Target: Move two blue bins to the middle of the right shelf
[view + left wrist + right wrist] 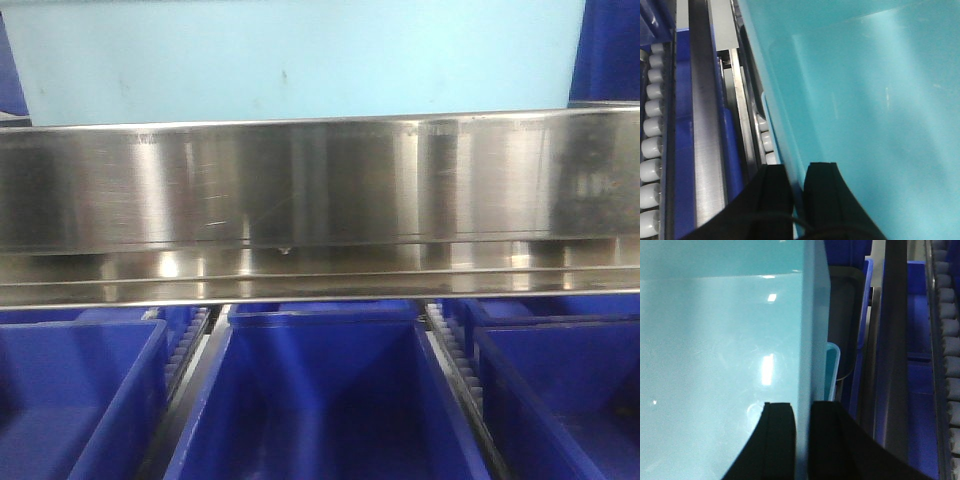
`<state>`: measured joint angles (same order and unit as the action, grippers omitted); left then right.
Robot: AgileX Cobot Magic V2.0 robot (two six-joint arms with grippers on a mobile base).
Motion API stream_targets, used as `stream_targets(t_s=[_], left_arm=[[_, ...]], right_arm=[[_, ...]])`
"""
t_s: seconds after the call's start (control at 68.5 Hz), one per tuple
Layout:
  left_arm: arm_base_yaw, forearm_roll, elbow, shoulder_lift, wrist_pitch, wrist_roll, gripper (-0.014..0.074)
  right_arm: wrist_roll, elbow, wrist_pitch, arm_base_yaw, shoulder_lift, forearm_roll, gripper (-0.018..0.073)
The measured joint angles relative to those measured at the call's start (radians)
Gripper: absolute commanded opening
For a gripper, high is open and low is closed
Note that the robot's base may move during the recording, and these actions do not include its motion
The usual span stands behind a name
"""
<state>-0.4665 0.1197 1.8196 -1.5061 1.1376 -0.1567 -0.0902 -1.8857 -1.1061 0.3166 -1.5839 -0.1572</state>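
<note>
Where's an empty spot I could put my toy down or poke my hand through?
The royal-blue bins under the steel rail look empty inside; the middle one shows most. Between them only narrow roller strips remain. Above the rail the light-blue bin, clamped by left gripper and right gripper, fills nearly everything.

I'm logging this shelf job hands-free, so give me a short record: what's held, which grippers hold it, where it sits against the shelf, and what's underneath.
held item: light-blue bin
left gripper: fingers on either side of one bin wall, closed on it
right gripper: same grip on the wall at the bin's other side
bin position: shows above the steel shelf rail, which hides its bottom edge
resting on shelf: cannot tell
below the rail: dark blue bins side by side, tops open
</note>
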Motion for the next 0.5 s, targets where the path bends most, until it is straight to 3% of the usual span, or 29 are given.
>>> stream_targets(t_s=[0.496], left_arm=[[0.0, 0.037, 0.002, 0.004, 0.038, 0.0, -0.0111]], right_arm=[[0.002, 0.002, -0.08, 0.001, 0.0, -0.079, -0.0153]])
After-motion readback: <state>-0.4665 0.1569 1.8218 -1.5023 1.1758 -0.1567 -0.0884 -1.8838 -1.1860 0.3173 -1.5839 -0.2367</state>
